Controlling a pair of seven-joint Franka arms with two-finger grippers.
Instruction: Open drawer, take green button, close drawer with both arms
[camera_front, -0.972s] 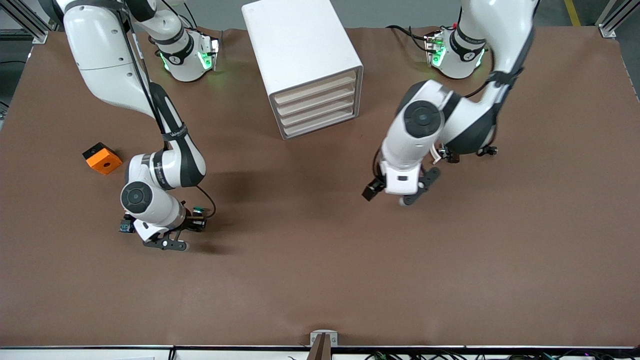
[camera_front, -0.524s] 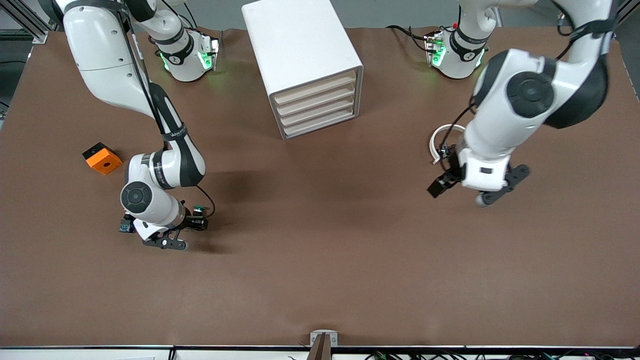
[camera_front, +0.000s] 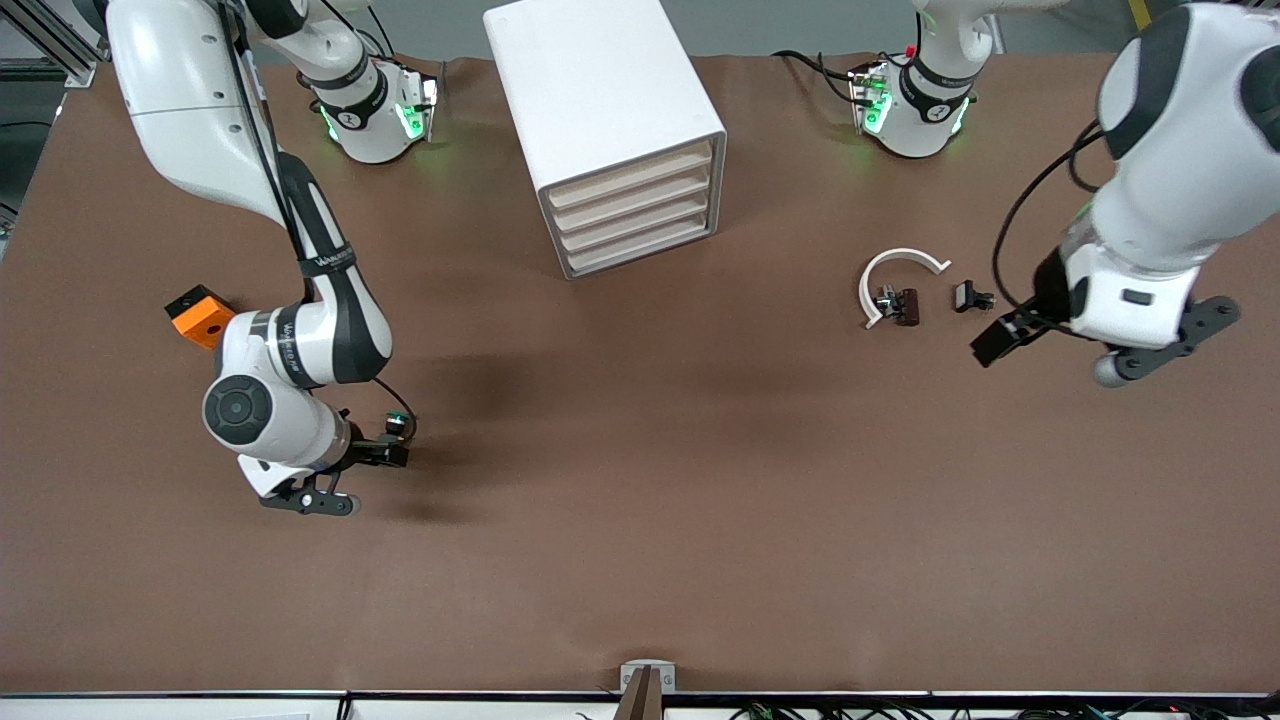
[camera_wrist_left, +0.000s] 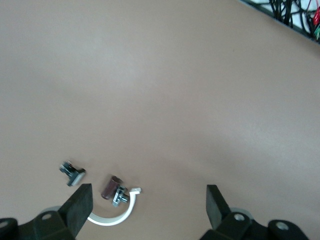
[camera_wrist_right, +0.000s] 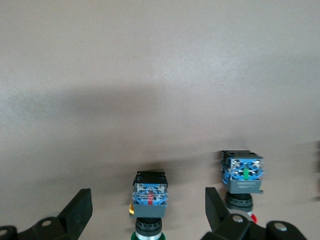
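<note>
Releasing appears to be the step in hand. Right gripper (camera_front: 385, 450) hovers low over the tabletop (camera_front: 640, 560), toward the right arm's end, fingers (camera_wrist_right: 80, 210) apart around the green-capped button (camera_wrist_right: 149, 192). A second push button (camera_wrist_right: 243, 172) stands just beside, so lift straight up. Left gripper (camera_wrist_left: 147, 205) moves, fingers apart, over the left arm's end. Drawer cabinet (camera_front: 610, 120) by the base edge looks shut.

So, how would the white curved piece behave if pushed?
The white curved piece looks thin, so probably light and easy to slide on the smooth table. As an open arc lying flat, it may spin rather than travel straight, and could flex slightly.
</note>
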